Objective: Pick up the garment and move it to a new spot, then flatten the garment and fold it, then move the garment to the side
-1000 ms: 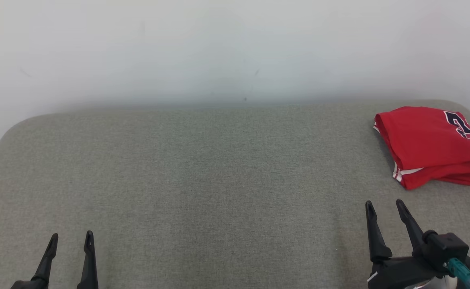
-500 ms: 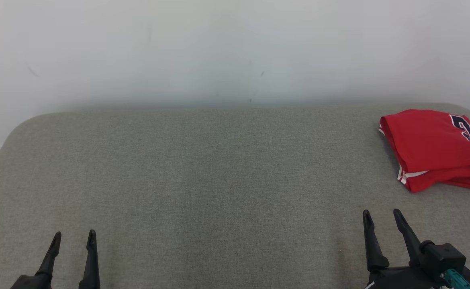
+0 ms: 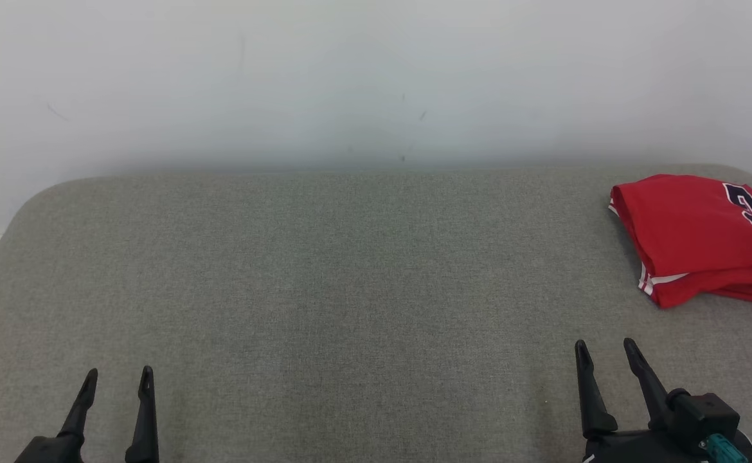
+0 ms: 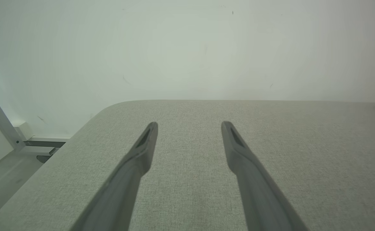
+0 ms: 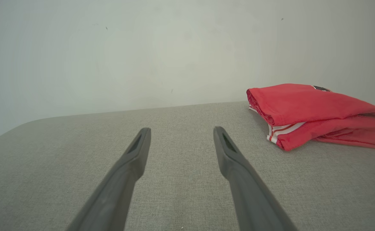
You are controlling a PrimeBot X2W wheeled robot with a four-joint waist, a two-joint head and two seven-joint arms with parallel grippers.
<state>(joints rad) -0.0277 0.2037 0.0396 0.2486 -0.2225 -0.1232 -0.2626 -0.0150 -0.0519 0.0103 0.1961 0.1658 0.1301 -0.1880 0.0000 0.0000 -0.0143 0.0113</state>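
Right pincer [image 3: 604,342], apart and empty, has backed from the garment [image 3: 691,235]; left pincer [image 3: 119,370] apart.

long dark tapered fingers [image 3: 145,411], teal wrist connector [image 3: 725,447]

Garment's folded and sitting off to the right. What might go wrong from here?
The red garment lies near the rounded right corner of the grey surface and runs past the head view's edge, so it might slip off. The open right gripper sits just short of it; a forward move may snag the loose bottom layers and undo the fold.
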